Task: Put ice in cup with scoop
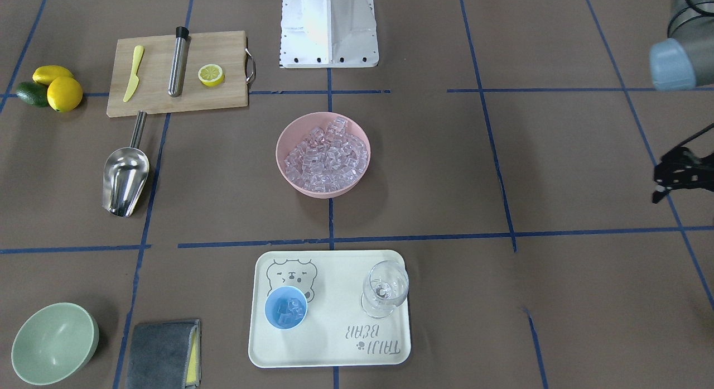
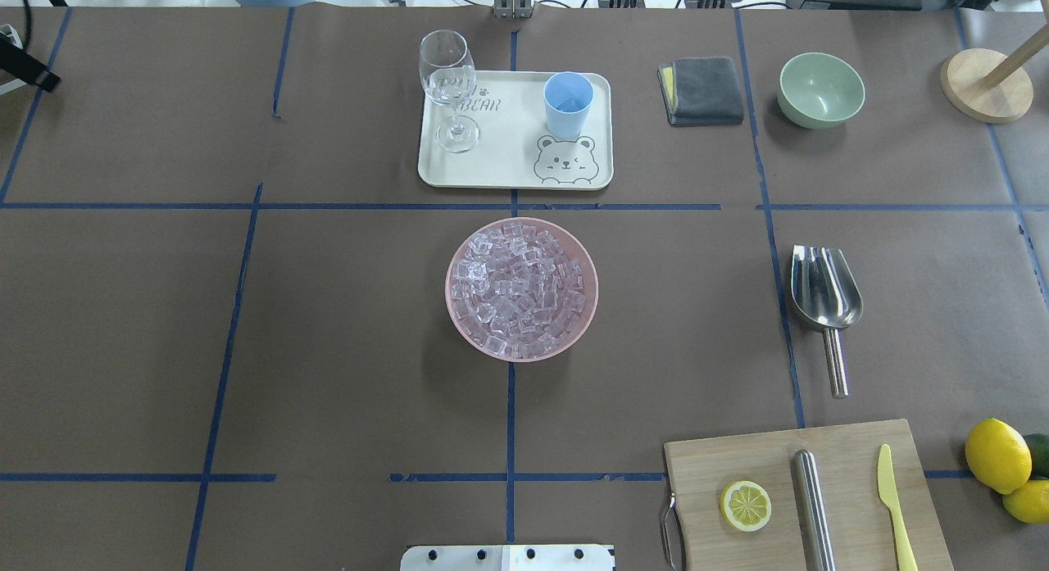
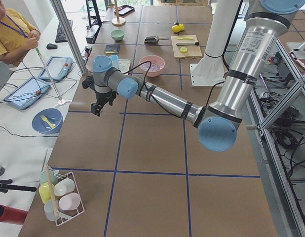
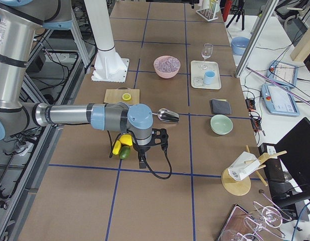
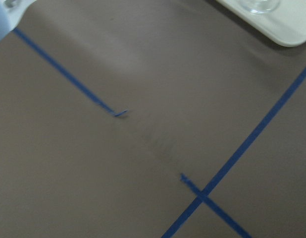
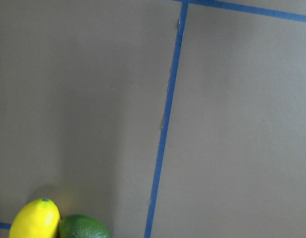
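The ice is heaped in a pink bowl at the table's middle. The light-blue cup stands on a cream tray and holds a few cubes. The steel scoop lies flat on the table next to the cutting board, with no ice in it; it also shows in the overhead view. My left gripper hangs over the table's left end, far from everything; it is open. My right gripper hovers near the lemons; it is open.
A wooden cutting board carries a lemon half, a steel tube and a yellow knife. Lemons and a lime lie beside it. A stemmed glass shares the tray. A pale-green bowl and grey cloth lie nearby.
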You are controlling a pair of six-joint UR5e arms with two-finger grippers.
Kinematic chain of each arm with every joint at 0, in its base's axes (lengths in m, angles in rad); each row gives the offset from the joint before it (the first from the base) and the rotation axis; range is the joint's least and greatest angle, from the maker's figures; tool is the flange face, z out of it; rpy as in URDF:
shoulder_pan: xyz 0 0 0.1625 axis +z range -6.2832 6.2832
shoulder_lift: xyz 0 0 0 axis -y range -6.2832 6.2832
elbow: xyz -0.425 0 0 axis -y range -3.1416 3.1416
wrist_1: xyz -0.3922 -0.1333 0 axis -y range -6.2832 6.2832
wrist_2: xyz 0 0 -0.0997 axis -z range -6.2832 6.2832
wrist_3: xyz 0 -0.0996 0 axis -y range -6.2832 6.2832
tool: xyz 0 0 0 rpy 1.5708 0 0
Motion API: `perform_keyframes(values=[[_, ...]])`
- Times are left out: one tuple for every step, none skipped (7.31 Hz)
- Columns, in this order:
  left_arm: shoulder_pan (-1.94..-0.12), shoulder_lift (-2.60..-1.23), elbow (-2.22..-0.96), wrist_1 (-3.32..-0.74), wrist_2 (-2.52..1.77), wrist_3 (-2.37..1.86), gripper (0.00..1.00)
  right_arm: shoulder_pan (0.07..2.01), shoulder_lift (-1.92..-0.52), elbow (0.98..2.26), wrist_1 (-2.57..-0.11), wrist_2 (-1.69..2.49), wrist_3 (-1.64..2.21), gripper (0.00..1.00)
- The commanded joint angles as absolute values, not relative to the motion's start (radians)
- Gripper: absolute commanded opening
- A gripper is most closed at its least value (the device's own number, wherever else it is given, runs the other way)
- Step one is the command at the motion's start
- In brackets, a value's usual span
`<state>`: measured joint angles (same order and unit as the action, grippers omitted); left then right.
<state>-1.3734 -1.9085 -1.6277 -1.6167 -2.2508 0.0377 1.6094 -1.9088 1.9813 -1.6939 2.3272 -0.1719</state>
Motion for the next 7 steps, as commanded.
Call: perform_keyframes(values=[[-1.532, -1.809, -1.615, -1.546, -2.276, 0.043, 1.0, 1.64, -1.904, 1.971, -1.684, 2.333, -0.184, 1.0], [-1.558, -1.763, -1.615, -1.551, -2.311, 0.043, 1.0, 1.64, -1.902, 1.973, -1.684, 2.333, -0.184, 1.0], [-1.566, -1.673, -1.617, -1.549, -2.331, 0.044, 1.0, 1.64, -1.904, 1.971, -1.684, 2.329, -0.183, 1.0], [-1.566, -1.652, -1.621, -1.542, -2.321, 0.04, 1.0, 1.64, -1.905, 1.974, -1.681, 2.318, -0.175, 1.0], [-1.568, -1.625, -1.612, -1.56, -2.322, 0.052, 1.0, 1.64, -1.91, 1.97, -1.681, 2.316, -0.176, 1.0], [-1.569, -1.59, -1.626, -1.569, -2.329, 0.052, 1.0, 1.64, -1.908, 1.968, -1.681, 2.316, -0.178, 1.0], [-1.568, -1.586, -1.629, -1.565, -2.324, 0.045, 1.0, 1.64, -1.907, 1.968, -1.681, 2.316, -0.181, 1.0]])
